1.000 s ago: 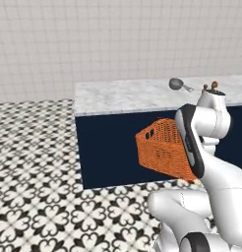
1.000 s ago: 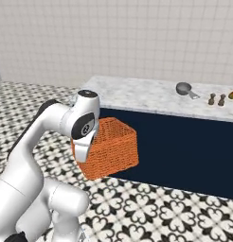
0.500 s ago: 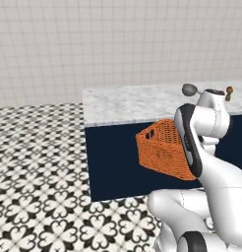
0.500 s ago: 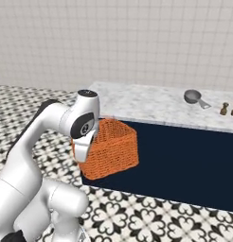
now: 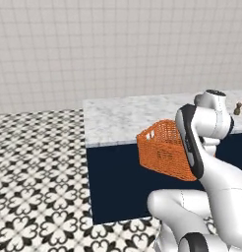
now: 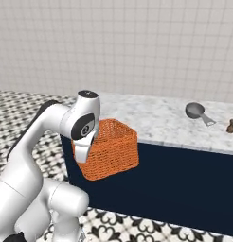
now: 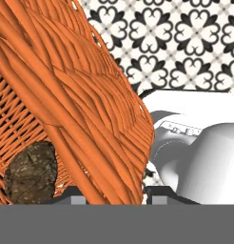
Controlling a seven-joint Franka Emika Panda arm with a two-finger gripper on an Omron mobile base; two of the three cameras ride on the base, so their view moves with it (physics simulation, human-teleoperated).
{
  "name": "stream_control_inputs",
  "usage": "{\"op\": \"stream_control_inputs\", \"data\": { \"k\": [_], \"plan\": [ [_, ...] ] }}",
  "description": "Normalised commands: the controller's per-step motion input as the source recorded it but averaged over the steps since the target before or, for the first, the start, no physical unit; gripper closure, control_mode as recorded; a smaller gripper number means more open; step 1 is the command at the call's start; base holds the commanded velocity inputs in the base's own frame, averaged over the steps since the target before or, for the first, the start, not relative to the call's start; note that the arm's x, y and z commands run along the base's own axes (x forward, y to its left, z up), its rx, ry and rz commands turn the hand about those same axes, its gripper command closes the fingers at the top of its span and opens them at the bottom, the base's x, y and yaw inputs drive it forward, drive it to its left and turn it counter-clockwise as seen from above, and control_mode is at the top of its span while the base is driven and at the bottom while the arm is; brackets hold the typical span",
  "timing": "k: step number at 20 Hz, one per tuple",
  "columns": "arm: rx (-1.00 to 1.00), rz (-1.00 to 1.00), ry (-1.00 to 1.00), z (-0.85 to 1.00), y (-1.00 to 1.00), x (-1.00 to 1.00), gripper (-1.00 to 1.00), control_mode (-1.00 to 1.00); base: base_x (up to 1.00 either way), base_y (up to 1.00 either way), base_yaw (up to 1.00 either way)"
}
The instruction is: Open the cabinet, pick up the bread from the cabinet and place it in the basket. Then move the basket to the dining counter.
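My gripper (image 6: 84, 154) is shut on the rim of the orange woven basket (image 6: 110, 147), holding it in the air in front of the dining counter's navy base. The basket (image 5: 167, 153) hangs tilted beside my forearm, its rim near the level of the counter top. In the hand view its woven wall (image 7: 85, 105) runs between my fingertips, and the brown lumpy bread (image 7: 31, 172) lies inside it. The dining counter (image 5: 118, 120) has a white marble top (image 6: 156, 120). The cabinet is out of view.
A metal measuring cup (image 6: 196, 111) and a small brown shaker (image 6: 229, 125) stand on the counter's right part, with small brown items (image 5: 239, 108) at the right edge of the left base view. Patterned black-and-white floor (image 5: 34, 177) spreads to the left. A white tiled wall stands behind.
The whole picture has shifted: the base has driven closer to the dining counter, which now looks larger and lower. The basket stays held in the same place relative to the arm.
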Motion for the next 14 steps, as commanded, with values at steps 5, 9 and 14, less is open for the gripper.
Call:
{"op": "stream_control_inputs", "data": {
  "k": [5,9,14],
  "plan": [
    [0.00,0.00,0.00,0.00,0.00,0.00,1.00,1.00,0.69,0.00,0.00],
    [0.00,0.00,0.00,0.00,0.00,0.00,1.00,1.00,0.62,0.00,0.00],
    [0.00,0.00,0.00,0.00,0.00,0.00,1.00,1.00,0.59,0.00,0.00]
  ]
}}
